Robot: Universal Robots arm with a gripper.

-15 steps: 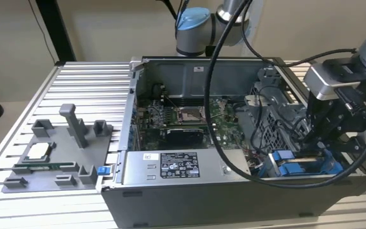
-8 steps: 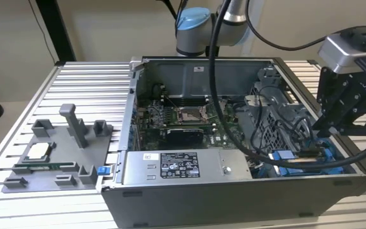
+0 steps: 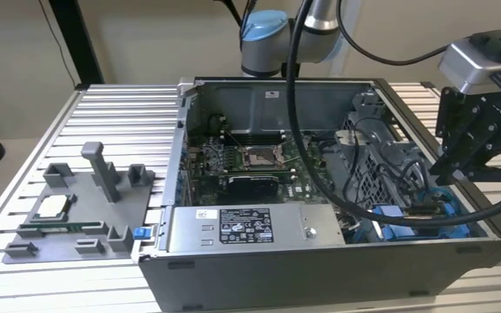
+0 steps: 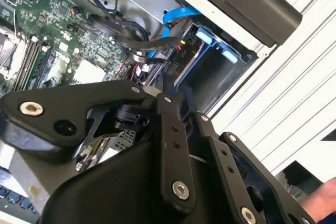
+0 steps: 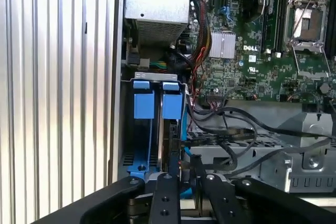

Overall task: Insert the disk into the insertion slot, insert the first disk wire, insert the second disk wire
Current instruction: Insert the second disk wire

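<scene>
The insertion slot (image 3: 449,220) is the drive bay with blue rails in the corner of the open computer case, at the exterior view's right. It also appears in both wrist views (image 4: 212,64) (image 5: 156,77). Two blue tabs stand side by side in it. The disk (image 5: 171,109) appears to sit in the bay compartment nearer the motherboard, with its blue carrier tab showing. Black disk wires (image 5: 226,137) and a blue cable (image 4: 178,17) lie loose beside the bay. My gripper (image 3: 447,175) (image 4: 161,88) (image 5: 180,164) hovers over the bay's wire end, open. I can make out nothing between its fingertips.
A grey labelled power-supply box (image 3: 242,227) lies along the case's front wall, with the motherboard (image 3: 250,160) behind it. On the slatted aluminium table (image 3: 120,111), at the exterior view's left, a grey fixture (image 3: 76,208) holds a chip and a memory stick. My arm's black cable (image 3: 307,130) hangs across the case.
</scene>
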